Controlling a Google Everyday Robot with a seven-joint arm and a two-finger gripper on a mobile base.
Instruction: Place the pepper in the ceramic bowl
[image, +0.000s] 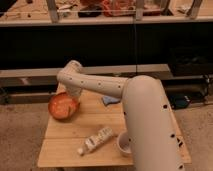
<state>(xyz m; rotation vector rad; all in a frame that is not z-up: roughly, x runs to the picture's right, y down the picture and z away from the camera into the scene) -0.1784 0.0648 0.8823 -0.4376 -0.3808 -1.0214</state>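
Camera view: the arm (100, 86) reaches left across the wooden table (90, 127), and the gripper (74, 95) hangs over the orange bowl (62, 106) at the table's far left. Its fingers stand slightly apart; cannot tell whether they hold anything; the pepper cannot be made out. A white bottle (96, 140) lies on its side near the front, with a white cup (123, 143) just to its right.
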